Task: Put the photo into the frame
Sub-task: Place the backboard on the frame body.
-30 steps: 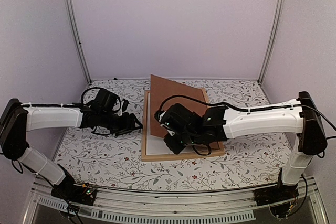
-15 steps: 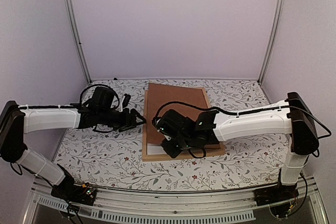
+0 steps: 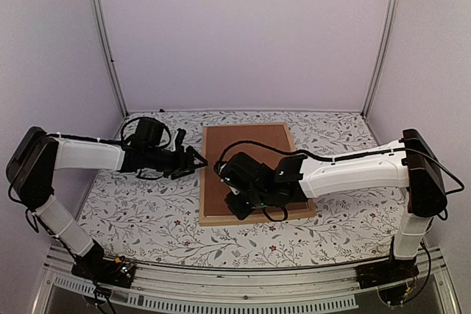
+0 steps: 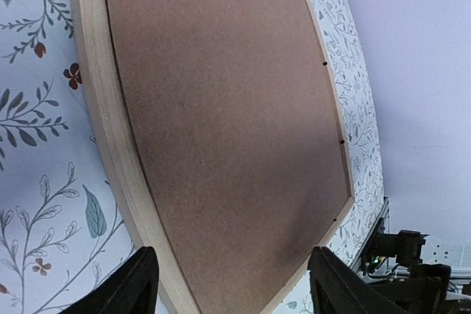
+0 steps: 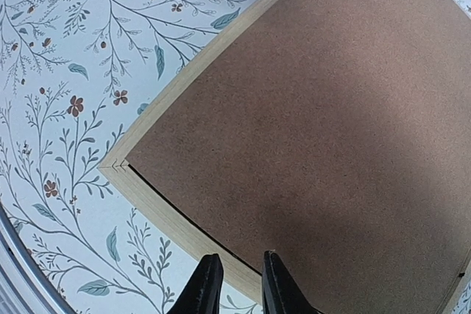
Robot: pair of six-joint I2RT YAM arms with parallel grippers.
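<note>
No writing to read: the frame (image 3: 250, 219), the plain brown backing board (image 3: 250, 154) lying in it and the flower-patterned bench (image 3: 147, 215) show no lettering, label, brand mark or number in any view, overhead or wrist.

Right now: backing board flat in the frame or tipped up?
Flat. The backing board lies level inside the frame; both wrist views show it within the wood rim, no raised edge.
</note>
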